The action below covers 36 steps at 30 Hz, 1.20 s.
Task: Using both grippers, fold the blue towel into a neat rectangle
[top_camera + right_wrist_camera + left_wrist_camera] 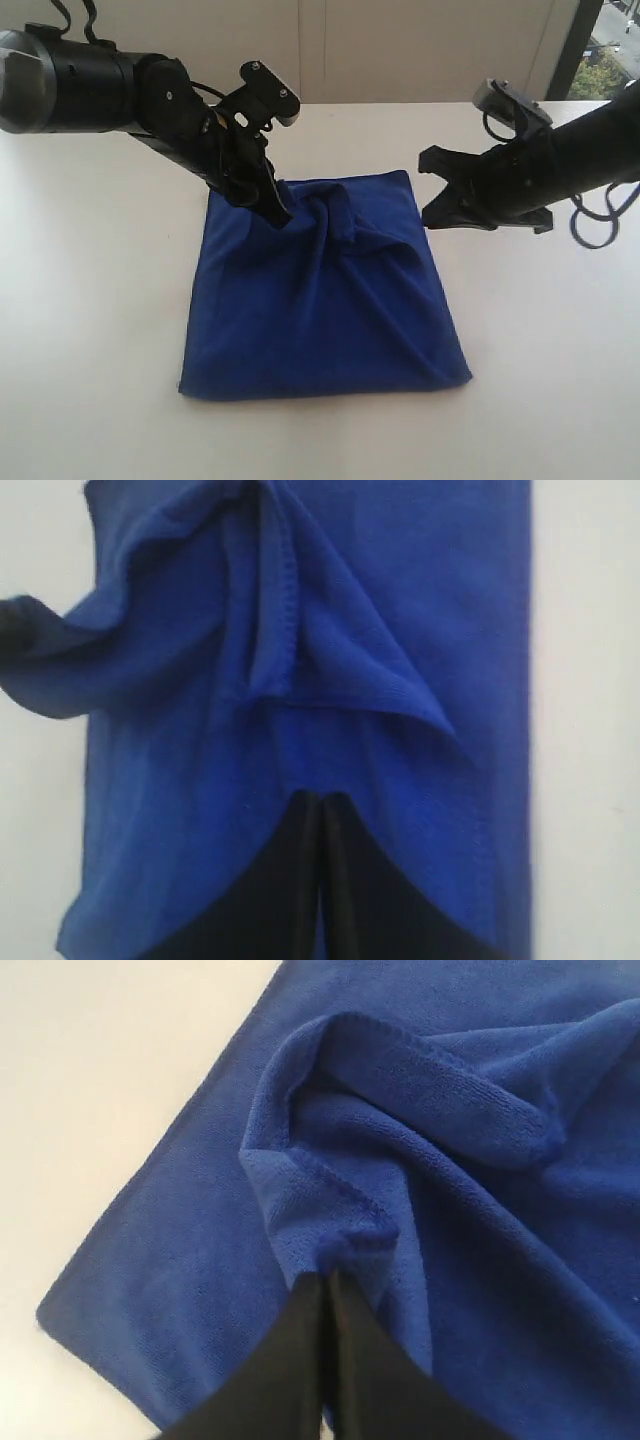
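Note:
The blue towel (330, 310) lies on the white table (90, 300) as a rough square, with a bunched ridge running across its far half. My left gripper (282, 213) is at the towel's far left corner, shut on a raised fold of cloth (340, 1230), which puckers at the fingertips (310, 1295). My right gripper (430, 195) hovers at the towel's far right edge. In the right wrist view its jaws (322, 802) are pressed together above flat cloth (400, 600) with nothing between them.
Bare white table surrounds the towel on all sides. A wall stands behind the table's far edge, with a window (600, 50) at the top right. A looped cable (600, 225) hangs from the right arm.

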Motion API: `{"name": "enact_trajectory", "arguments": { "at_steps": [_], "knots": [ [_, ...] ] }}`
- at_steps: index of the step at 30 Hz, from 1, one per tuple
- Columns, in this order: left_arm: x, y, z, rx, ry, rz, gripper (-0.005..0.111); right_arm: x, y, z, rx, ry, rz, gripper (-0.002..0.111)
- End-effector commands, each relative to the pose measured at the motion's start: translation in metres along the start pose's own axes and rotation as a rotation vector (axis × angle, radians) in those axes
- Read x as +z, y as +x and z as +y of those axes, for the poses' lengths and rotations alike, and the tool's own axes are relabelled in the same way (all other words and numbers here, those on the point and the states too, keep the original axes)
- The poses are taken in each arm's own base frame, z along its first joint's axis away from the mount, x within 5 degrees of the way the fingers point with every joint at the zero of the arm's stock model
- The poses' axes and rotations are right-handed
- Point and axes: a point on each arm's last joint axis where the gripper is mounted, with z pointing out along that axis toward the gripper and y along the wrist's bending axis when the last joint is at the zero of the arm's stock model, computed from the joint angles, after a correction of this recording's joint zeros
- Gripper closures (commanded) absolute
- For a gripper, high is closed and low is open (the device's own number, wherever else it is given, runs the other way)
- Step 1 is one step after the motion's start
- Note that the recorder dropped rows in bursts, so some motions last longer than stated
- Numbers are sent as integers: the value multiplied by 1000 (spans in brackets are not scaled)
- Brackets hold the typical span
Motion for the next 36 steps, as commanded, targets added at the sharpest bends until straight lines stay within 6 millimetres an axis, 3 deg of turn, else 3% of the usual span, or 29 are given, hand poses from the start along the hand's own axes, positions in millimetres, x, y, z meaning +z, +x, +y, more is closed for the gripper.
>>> {"name": "enact_trajectory", "arguments": {
  "at_steps": [1,5,10,14,31,33,36],
  "knots": [
    [-5,0,3,-27,8,10,107,28,-2,0,66,-176,-26,108],
    [-5,0,3,-27,9,12,107,57,-3,0,68,-242,-35,102],
    [-5,3,5,-33,15,29,107,88,-3,-1,63,-220,2,81],
    [-6,6,8,-38,17,44,107,99,-4,-3,67,-175,-8,74],
    [-6,6,8,-38,17,44,107,116,2,0,110,-162,3,74],
    [-6,6,9,-40,16,43,107,116,2,1,92,-174,4,78],
    [-6,6,8,-47,17,44,107,115,0,2,40,-160,-17,98]
  ]
}}
